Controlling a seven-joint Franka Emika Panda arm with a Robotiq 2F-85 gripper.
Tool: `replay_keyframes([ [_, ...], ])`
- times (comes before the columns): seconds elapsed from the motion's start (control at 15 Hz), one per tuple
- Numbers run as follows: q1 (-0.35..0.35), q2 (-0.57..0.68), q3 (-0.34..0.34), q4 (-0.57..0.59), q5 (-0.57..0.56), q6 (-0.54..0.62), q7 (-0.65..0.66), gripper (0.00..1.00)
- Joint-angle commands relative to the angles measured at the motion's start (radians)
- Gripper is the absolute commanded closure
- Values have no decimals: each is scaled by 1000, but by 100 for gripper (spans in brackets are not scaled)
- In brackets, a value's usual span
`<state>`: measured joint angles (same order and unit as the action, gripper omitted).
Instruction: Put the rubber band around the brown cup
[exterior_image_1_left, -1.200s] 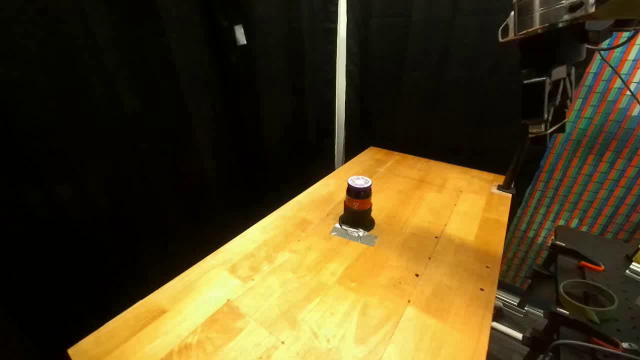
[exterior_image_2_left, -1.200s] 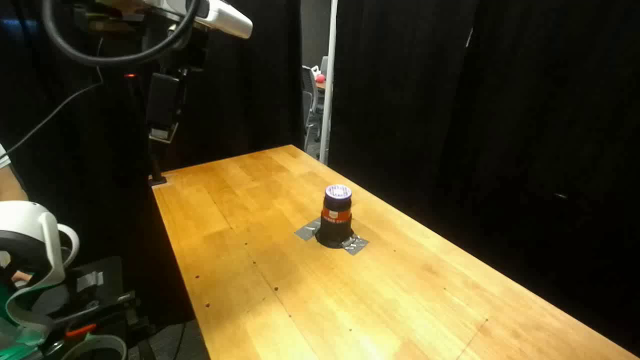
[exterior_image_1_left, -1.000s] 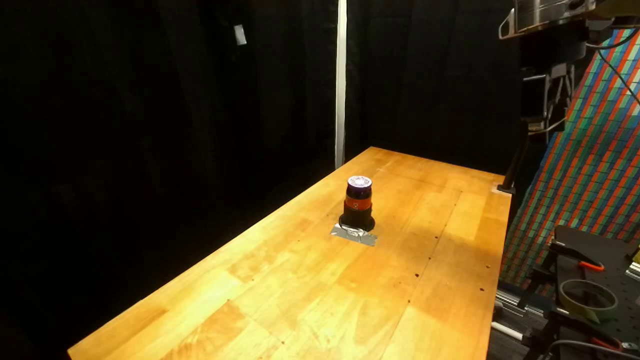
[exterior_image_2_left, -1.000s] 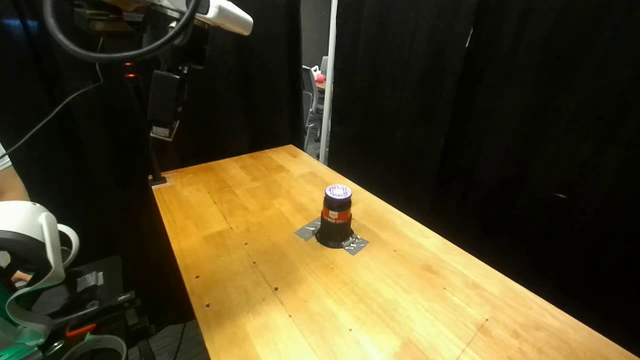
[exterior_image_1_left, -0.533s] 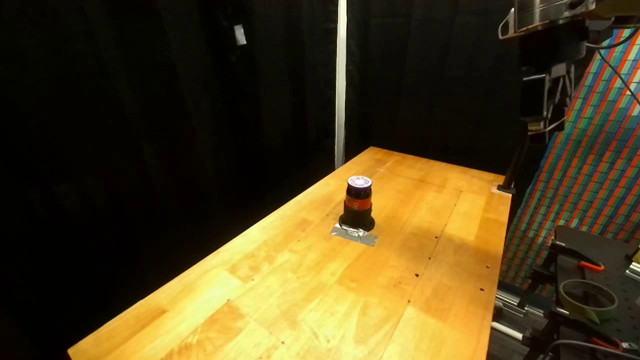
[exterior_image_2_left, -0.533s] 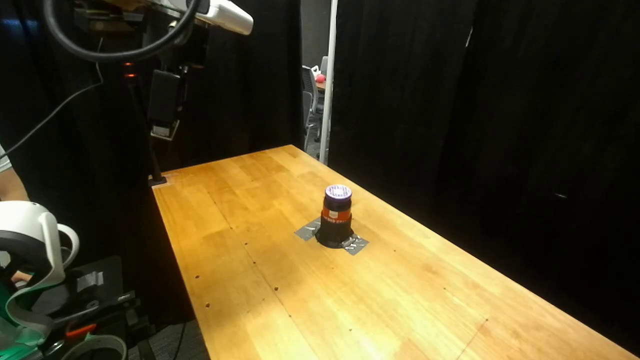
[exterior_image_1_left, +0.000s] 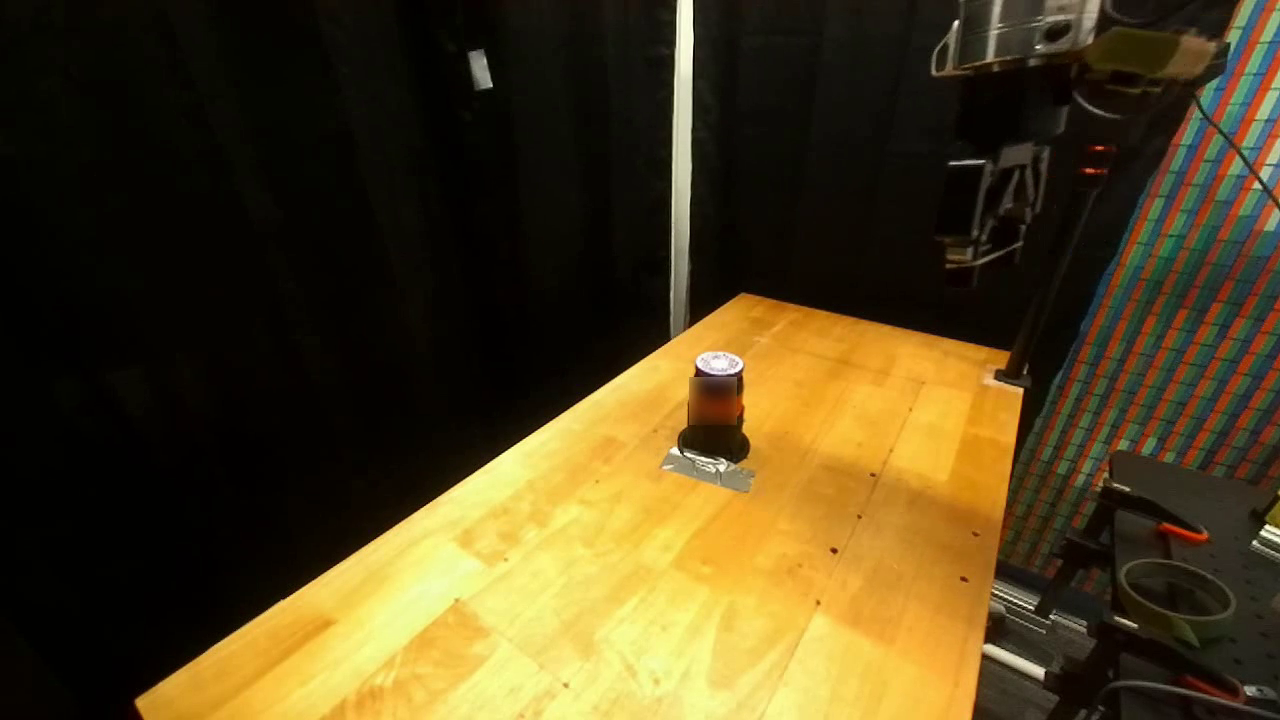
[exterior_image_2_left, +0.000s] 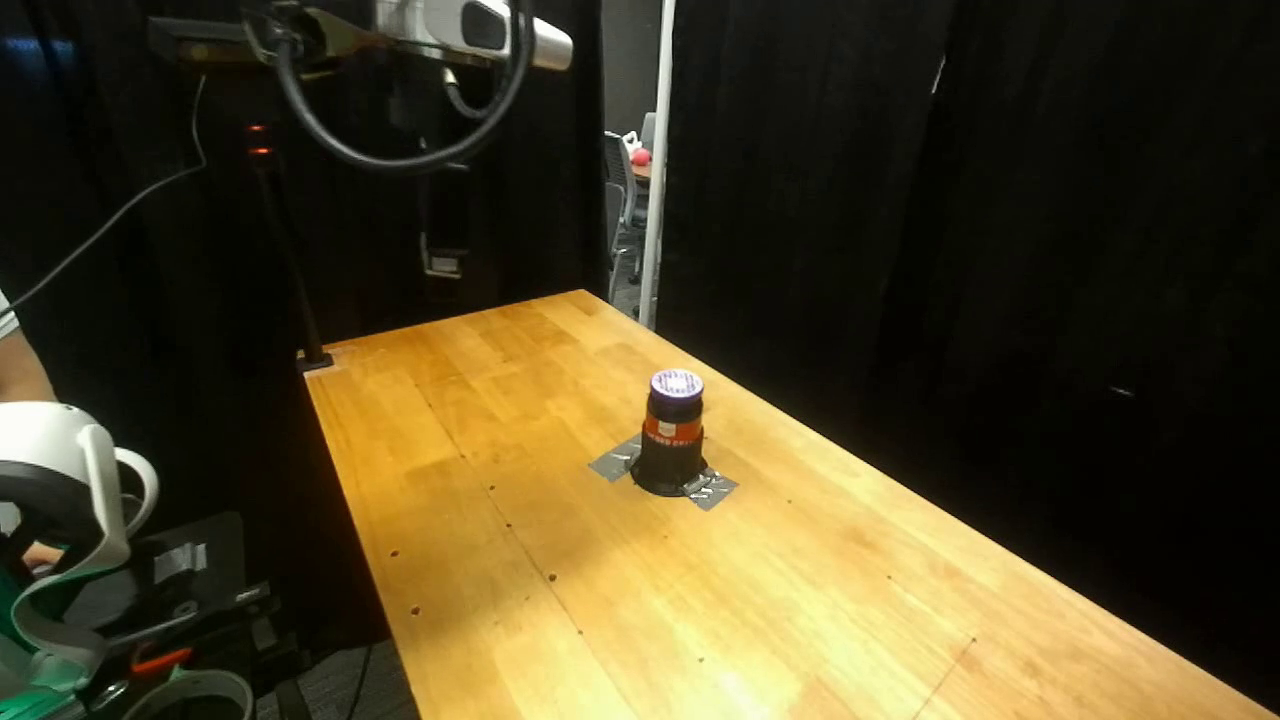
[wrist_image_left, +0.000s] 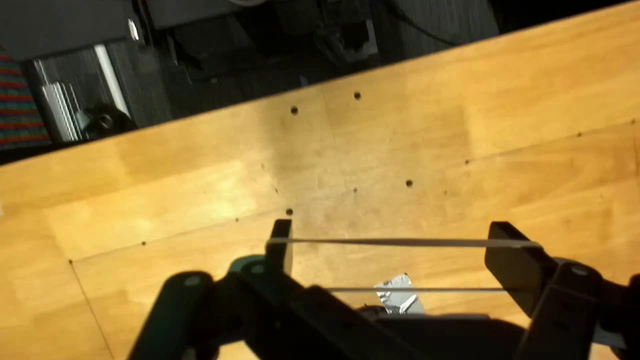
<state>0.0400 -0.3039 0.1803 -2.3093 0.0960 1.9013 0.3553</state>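
The brown cup stands upright on the wooden table in both exterior views (exterior_image_1_left: 716, 402) (exterior_image_2_left: 672, 432), with a pale patterned top and an orange band. In the wrist view only a dark edge of its base (wrist_image_left: 372, 311) shows behind my gripper. My gripper (wrist_image_left: 390, 231) is open, its fingers wide apart. The rubber band (wrist_image_left: 415, 242) is stretched in a loop around both fingers, two strands spanning the gap. My gripper hangs high in both exterior views (exterior_image_1_left: 985, 250) (exterior_image_2_left: 442, 265), well above the tabletop and apart from the cup.
Silver tape (exterior_image_2_left: 612, 460) holds the cup's dark base to the wooden table (exterior_image_2_left: 800, 560). A thin dark post (exterior_image_1_left: 1040, 300) is clamped at the table's corner. A side stand with a tape roll (exterior_image_1_left: 1177, 600) is beside the table. Black curtains (exterior_image_1_left: 350, 300) hang around.
My arm and gripper have moved in the last half second, leftward in one exterior view and rightward in another. The cup has not moved.
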Motion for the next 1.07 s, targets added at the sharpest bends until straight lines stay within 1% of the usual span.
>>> replay_keyframes([
  [0.0, 2, 224, -7, 165, -56, 138, -4, 0],
  [0.13, 5, 324, -15, 232, -110, 210, 31, 0],
  [0.47, 37, 535, -58, 383, -133, 365, 27, 0],
  [0.8, 79, 673, -117, 474, -163, 493, 47, 0],
  [1.0, 98, 737, -150, 512, -157, 549, 51, 0],
])
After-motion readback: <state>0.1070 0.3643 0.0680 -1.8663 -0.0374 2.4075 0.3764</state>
